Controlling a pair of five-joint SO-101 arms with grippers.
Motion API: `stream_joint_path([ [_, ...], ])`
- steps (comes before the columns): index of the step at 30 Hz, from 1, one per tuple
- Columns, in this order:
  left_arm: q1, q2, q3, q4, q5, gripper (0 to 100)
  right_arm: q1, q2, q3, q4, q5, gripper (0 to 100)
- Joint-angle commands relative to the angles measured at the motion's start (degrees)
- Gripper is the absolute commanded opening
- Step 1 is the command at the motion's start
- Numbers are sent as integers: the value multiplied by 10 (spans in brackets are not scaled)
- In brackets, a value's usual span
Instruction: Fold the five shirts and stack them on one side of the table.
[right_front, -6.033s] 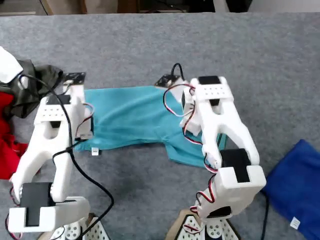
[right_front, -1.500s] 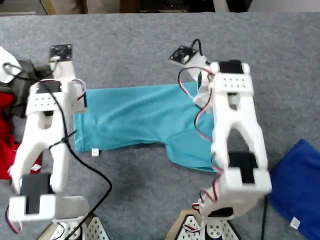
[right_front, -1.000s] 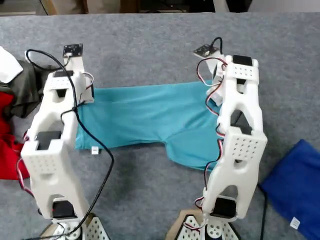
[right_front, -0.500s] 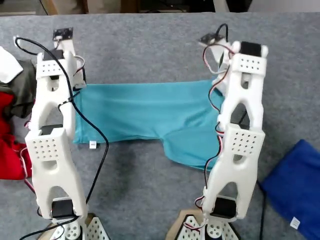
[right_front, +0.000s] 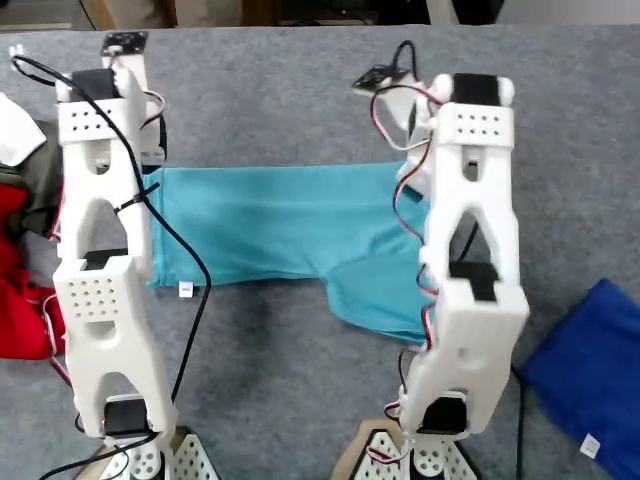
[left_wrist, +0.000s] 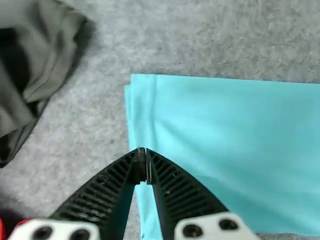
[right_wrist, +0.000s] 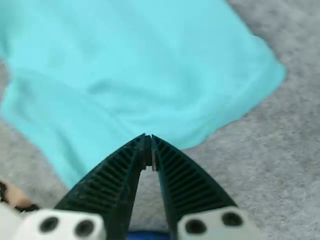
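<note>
- No text, number or sign can be read.
- A white tag (right_front: 185, 290) is seen on the teal shirt (right_front: 280, 220), and a second tag (right_front: 589, 446) on the blue shirt (right_front: 585, 370); no print can be made out on either.

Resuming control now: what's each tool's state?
Left tool: closed, at teal shirt edge; grip unclear.
Right tool: closed, likewise unclear.

**Soft, even light from overhead**

The high view is bright and evenly lit. The white arms (right_front: 470, 190) lay faint, soft-edged shadows on the grey table (right_front: 300, 90) and teal shirt (right_front: 270, 225) at centre. In the left wrist view, folds of the dark garment (left_wrist: 35, 65) sink into deep shadow.
</note>
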Motion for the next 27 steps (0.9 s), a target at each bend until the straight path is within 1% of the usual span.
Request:
stream_joint_path([
  [1,-15,-16,-29,11,-3,19,-29,-123,105,-37,6,9],
  [5,-16,-66,47,11,-3,19,-45,-207,239,-76,7,9],
  [9,-11,-163,162,8,-3,19,-56,-294,376,-117,10,9],
  [11,-11,-213,227,-11,-3,19,-67,-338,448,-135,27,9],
  [15,-17,-317,411,-96,-5,19,-80,-425,579,-164,47,26],
  [17,-17,-365,528,-158,-22,19,-82,-465,628,-166,56,80],
  [20,-19,-435,696,-254,-26,19,-84,-525,688,-164,69,152],
  [24,-27,-504,884,-347,-24,19,-87,-596,760,-163,87,166],
  [27,-36,-544,981,-402,-23,20,-123,-633,818,-164,90,167],
])
